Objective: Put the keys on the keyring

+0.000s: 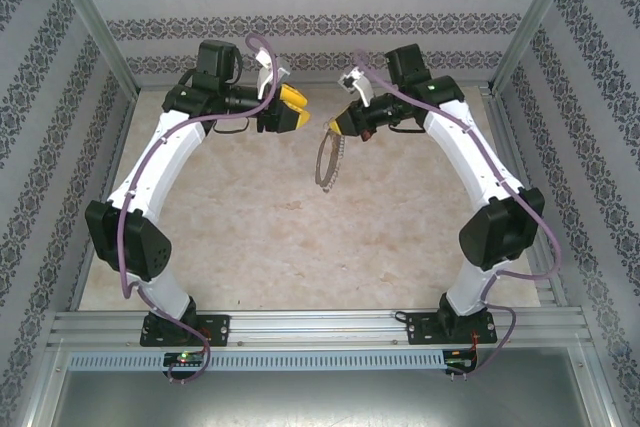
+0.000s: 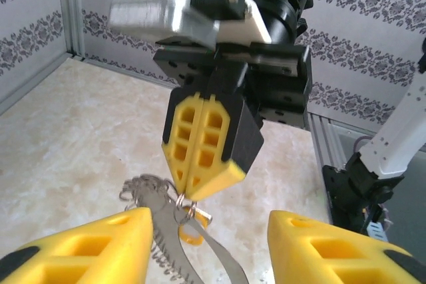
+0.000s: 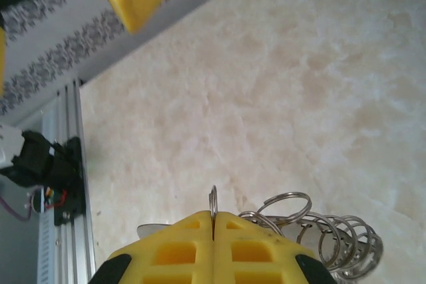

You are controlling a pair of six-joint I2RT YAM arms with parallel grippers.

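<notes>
Right pincer (image 1: 336, 128) tight on keyring (image 1: 326, 163) — left pincer (image 1: 298, 109) agape

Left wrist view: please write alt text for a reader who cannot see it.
The right gripper, with yellow fingers shut, pinches the top of a large thin metal keyring fringed with small silvery rings, which hangs above a beige marble table. The left gripper stands open, one yellow finger on either side of the ring.

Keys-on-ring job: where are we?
Done: keyring hangs from the shut right tool. In hand: left tool open, facing the ring, holding nothing. A small yellow-gold piece, likely the key, hangs at the ring; whether it's threaded on can't be told. Left: thread it if not.
</notes>
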